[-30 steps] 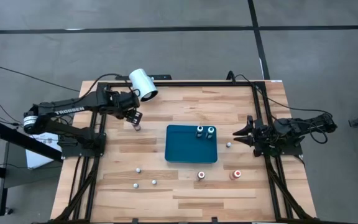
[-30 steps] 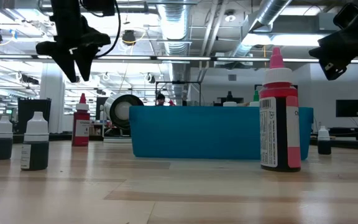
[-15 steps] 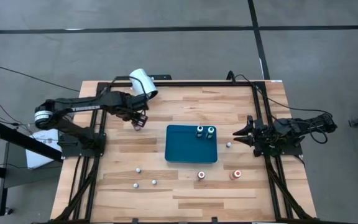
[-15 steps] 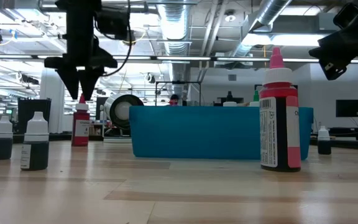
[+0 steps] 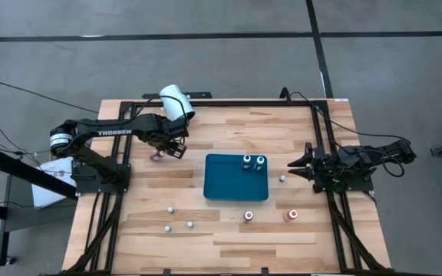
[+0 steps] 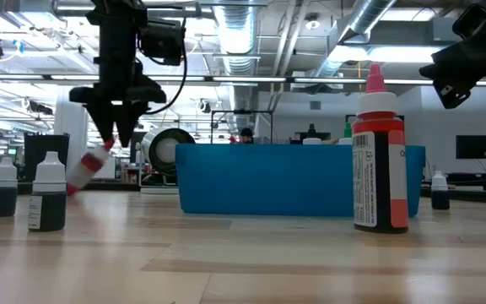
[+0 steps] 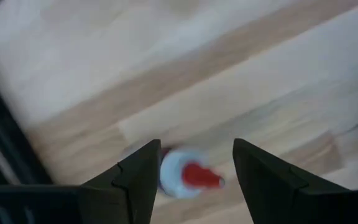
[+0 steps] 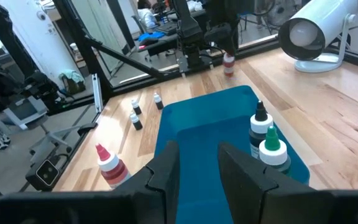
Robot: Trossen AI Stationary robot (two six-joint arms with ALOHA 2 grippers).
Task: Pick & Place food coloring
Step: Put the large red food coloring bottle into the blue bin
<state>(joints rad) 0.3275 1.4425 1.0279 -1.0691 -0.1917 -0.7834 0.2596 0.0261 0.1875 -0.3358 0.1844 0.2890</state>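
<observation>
1. Three tiny white-capped bottles are standing in a loose group nearest the front edge of the counter, on its left half. Two red-bodied bottles are standing upright to their right, just in front of the tray.
2. The teal tray is lying at mid-counter. A dark-capped bottle and a green-capped bottle are standing upright side by side in its far right corner. One more small bottle is standing on the bare wood just beside the tray's right wall.
3. The right claw is hovering near that wall and pointing toward the tray. Its fingers are standing partly apart and are holding nothing.
4. The left claw is hanging beyond the tray's far left corner and pointing down at the counter. Its fingers are about half open.
5. The tipping red bottle is leaning well over on the wood, with its cap end raised toward that claw's fingertips. In the left wrist view it is showing between the two fingers, unclamped. Whether a finger is touching it cannot be told.
6. The large white cylinder is sitting at the far edge, just behind the left arm.
</observation>
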